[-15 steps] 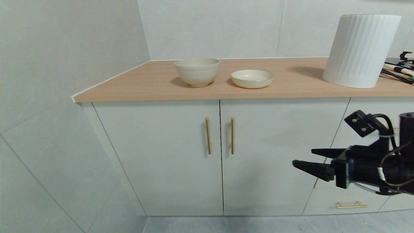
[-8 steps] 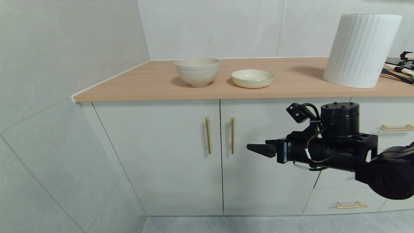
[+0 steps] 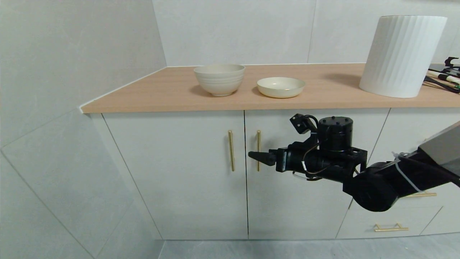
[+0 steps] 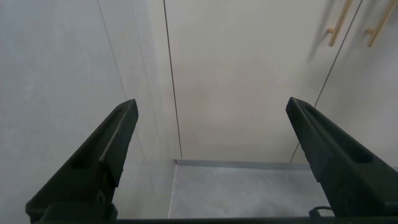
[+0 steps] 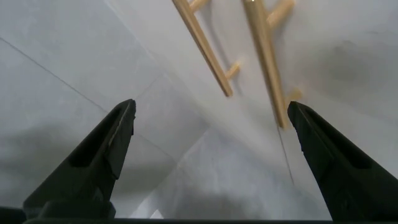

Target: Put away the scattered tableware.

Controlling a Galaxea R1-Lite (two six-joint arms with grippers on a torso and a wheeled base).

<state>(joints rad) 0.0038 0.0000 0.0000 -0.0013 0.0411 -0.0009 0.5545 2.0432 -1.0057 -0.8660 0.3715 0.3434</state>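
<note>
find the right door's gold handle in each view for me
head: handle beside the seam, with the right hand tip crossing in front of it
left wrist: handle far off, just past the seam
right wrist: handle close, the thicker bar
shared: the left door's handle beside it

bowl [image 3: 219,79]: beige, horizontal ridged bands
dish [image 3: 280,87]: cream, plain
desk [image 3: 161,95]: light brown wood grain
cabinet doors [image 3: 179,176]: pale grey-white, plain
door handles [image 3: 231,151]: gold
tall container [image 3: 401,55]: white, vertical ribbing
right gripper [image 3: 252,155]: black
wall [image 3: 72,54]: light grey tile
</note>
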